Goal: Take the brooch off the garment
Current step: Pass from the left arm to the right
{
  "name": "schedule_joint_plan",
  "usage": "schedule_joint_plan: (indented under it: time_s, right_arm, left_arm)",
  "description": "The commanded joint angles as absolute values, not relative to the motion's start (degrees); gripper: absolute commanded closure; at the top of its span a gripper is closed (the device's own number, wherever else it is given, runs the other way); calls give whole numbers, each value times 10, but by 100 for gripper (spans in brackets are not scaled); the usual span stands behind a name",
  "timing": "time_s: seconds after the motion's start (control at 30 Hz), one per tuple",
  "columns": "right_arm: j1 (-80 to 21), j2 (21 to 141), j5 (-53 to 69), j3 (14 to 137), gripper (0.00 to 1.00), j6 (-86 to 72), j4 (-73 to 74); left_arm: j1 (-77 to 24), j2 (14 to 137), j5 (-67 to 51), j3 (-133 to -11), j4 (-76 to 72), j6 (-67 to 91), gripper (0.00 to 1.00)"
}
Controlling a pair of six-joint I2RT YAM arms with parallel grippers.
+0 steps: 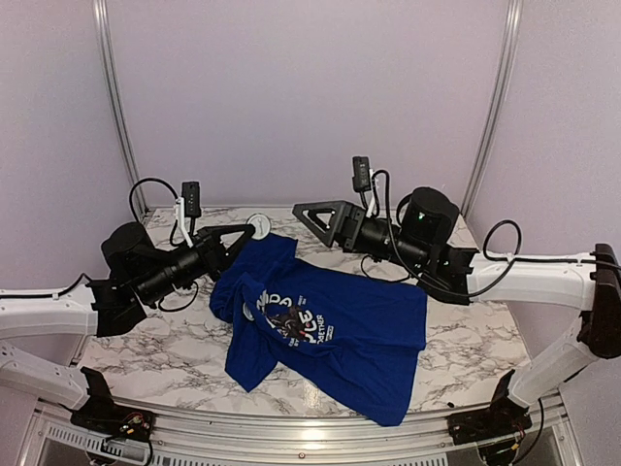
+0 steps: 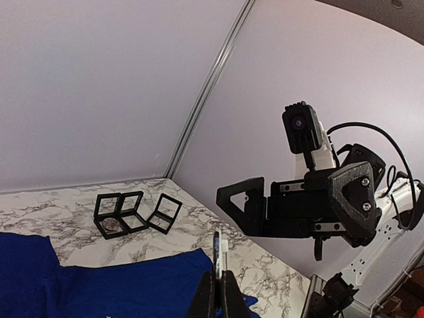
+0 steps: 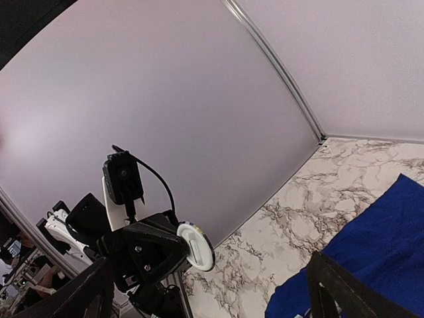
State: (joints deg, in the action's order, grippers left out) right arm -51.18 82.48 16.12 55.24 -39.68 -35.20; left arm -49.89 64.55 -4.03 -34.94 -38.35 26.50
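Your left gripper (image 1: 247, 230) is clamped on the brooch (image 1: 257, 225), a flat white round disc. It holds the disc up in the air between its closed fingers, clear of the cloth and just past the far left edge of the T-shirt (image 1: 330, 320). On your left wrist camera the disc shows only as a thin white sliver standing up from the pinched fingertips. Your right gripper (image 1: 303, 216) faces it from the other side, near but apart, with its jaws spread wide and nothing between them. On your right wrist camera its two fingers sit at the opposite bottom corners of the view. The blue T-shirt lies rumpled on the marble table (image 1: 466, 349) between the two arms, chest print facing up, with a fold of it just under the left gripper's tip. Beyond the shirt, towards the back wall, a cluster of small black square frames (image 2: 129, 212) lies on the marble.
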Motion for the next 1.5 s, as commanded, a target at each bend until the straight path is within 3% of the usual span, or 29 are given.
schedule_joint_plan:
  time_s: [0.0, 0.3, 0.57, 0.87, 1.07, 1.23, 1.47]
  right_arm:
    - [-494, 794, 124, 560, 2, -395, -290]
    - [-471, 756, 103, 525, 2, -425, -297]
    - [-470, 747, 121, 568, 2, -399, -244]
    - [-470, 759, 165, 609, 18, -408, -204]
    - [-470, 790, 217, 652, 38, -411, -172]
    - [-470, 825, 260, 682, 48, -418, -160]
    - [-470, 859, 287, 719, 52, -423, -137]
  left_arm:
    - [-493, 637, -80, -385, -374, 180, 100]
    - [-494, 668, -153, -417, -402, 103, 100]
    - [-493, 676, -149, -467, -331, -158, 100]
    - [-528, 694, 3, -493, -284, -513, 100]
    - [-545, 698, 103, -476, -330, -685, 100]
    - [-562, 706, 157, -450, -393, -793, 100]
    - [-587, 731, 207, -423, -435, -906, 100]
